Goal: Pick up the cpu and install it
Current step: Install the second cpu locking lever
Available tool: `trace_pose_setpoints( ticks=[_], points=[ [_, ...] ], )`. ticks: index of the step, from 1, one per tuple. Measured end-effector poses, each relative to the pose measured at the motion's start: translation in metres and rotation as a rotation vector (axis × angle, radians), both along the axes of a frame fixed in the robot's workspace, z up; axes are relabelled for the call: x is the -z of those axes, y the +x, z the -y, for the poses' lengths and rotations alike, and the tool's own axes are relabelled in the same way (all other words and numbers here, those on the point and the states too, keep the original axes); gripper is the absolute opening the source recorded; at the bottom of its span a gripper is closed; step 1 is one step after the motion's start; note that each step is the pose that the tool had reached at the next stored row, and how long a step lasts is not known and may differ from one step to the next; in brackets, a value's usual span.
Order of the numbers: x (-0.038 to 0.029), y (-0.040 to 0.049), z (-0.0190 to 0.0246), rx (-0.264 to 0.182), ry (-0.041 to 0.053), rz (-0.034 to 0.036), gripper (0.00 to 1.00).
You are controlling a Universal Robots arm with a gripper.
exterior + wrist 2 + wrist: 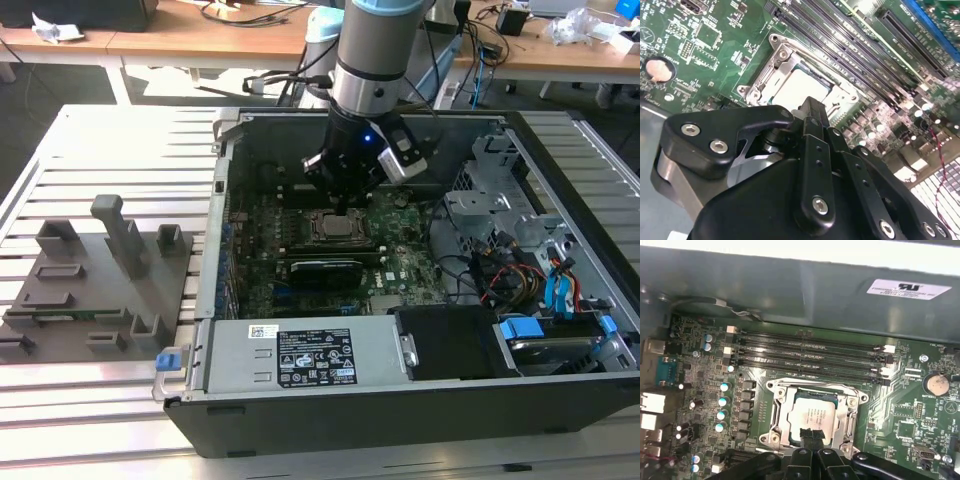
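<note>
Lying in its socket frame (815,415), the cpu (812,416) sits just under together jaws.

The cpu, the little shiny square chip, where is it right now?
The cpu sits in its metal socket frame on the green motherboard, beside the long memory slots, with the gripper right above it in both wrist views.

Silvery cpu (814,416) (green motherboard (900,415))
</note>
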State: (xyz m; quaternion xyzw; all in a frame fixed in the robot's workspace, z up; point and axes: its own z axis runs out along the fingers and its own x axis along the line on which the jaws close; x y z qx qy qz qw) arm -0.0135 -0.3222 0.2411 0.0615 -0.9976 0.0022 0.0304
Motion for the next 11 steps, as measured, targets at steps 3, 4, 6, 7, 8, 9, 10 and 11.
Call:
trace_pose_setpoints(
  ticks=[3, 4, 6, 7, 8, 9, 10, 11],
  points=[
    [-0.0082, 0.0000, 0.0000, 0.000, -0.0004, -0.0001, 0.11],
    [-0.0109, 0.0000, 0.0000, 0.000, -0.0003, 0.0000, 0.11],
    [-0.0173, 0.0000, 0.0000, 0.000, -0.0004, -0.0001, 0.11],
    [-0.0192, 0.0000, 0.0000, 0.000, -0.0003, 0.0000, 0.11],
    [-0.0210, 0.0000, 0.0000, 0.000, -0.0003, 0.0000, 0.11],
    [-0.0213, 0.0000, 0.0000, 0.000, -0.0002, 0.0000, 0.11],
    [-0.0213, 0.0000, 0.0000, 0.000, -0.0001, 0.0001, 0.11],
    [-0.0213, 0.0000, 0.0000, 0.000, 0.0000, 0.0001, 0.11]
  ],
)
